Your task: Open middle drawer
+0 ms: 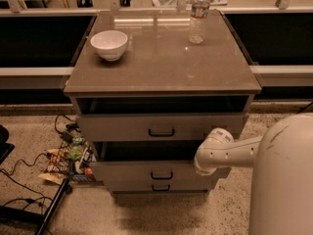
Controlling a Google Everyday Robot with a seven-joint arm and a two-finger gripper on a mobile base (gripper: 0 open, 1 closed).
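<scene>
Camera view: wide grey middle drawer (127, 172) with small black pull stands pulled out beyond lowest drawer (195, 185), dark gap behind front edge. Gripper (204, 161) on white arm at drawer's right end; how far open, cannot tell. Speckled floor (146, 214) in front; cables and packets (68, 156) by left edge.
</scene>
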